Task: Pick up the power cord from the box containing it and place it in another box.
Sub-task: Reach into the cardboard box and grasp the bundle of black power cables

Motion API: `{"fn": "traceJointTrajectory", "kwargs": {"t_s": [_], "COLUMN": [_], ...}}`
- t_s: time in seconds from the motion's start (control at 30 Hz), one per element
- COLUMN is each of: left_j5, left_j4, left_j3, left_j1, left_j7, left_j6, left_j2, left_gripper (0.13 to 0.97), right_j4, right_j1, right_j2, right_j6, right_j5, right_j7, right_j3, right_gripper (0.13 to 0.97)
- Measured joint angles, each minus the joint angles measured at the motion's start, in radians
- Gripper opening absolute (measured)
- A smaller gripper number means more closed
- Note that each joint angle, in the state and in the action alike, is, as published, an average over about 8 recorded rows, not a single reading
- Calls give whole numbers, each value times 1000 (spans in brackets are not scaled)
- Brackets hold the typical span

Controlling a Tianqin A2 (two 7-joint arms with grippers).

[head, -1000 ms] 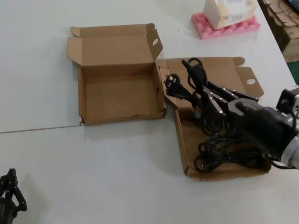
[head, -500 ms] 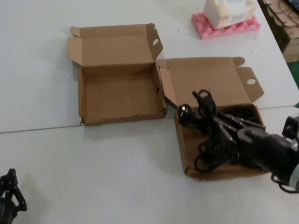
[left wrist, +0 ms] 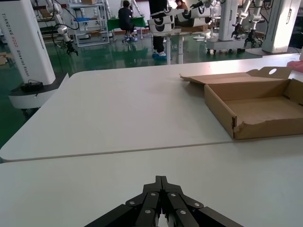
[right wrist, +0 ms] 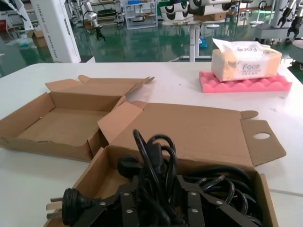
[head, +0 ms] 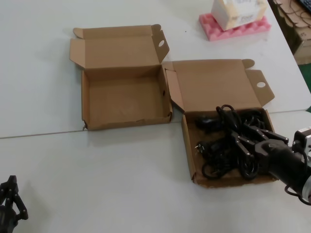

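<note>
The white bench (head: 121, 165) carries two open brown cardboard boxes side by side. The empty box (head: 124, 99), with a small tear at its front corner and its lid hinged back, lies well apart from the right claw (head: 238, 141), toward the robot's left. The full box (head: 194, 145) lies directly beneath the right claw, lid back, its ear flap pierced by a round hole. Beyond the right claw, at the far bench edge, a pink foam pad (right wrist: 244, 82) bears a tissue pack (right wrist: 246, 64). Several thin black cables lie tangled in the full box; the power cord (right wrist: 154, 165) rises in loose loops between the right claw's fingers (right wrist: 128, 208), which are opening around it above the box, and one moulded plug (right wrist: 75, 204) lies just beside the claw at the near wall. The left claw (left wrist: 161, 201) rests parked low over the bare near bench, fingers pressed together, far from both boxes.
</note>
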Motion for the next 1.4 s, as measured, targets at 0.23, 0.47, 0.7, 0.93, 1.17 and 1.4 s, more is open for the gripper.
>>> {"fn": "traceJointTrajectory", "kwargs": {"t_s": [0.23,0.47,0.7,0.93,1.17,1.4], "left_j5": [0,0,0,0,0,0], "left_j4": [0,0,0,0,0,0], "left_j3": [0,0,0,0,0,0], "left_j1": [0,0,0,0,0,0], "left_j7": [0,0,0,0,0,0], "left_j6": [0,0,0,0,0,0], "left_j2": [0,0,0,0,0,0], "left_gripper": [163,163,163,163,163,163], "right_j4": [29,48,50,46,46,55], "right_j1": [-16,-37,-59,-81,-93,-103], "right_j2": [-2,1,4,4,3,3], "right_j6": [-10,-33,-47,-63,-72,-85], "right_j5": [6,13,13,12,11,11], "right_j7": [0,0,0,0,0,0], "right_j3": [21,58,85,103,116,123], "right_gripper": [367,468,581,541,513,408]}}
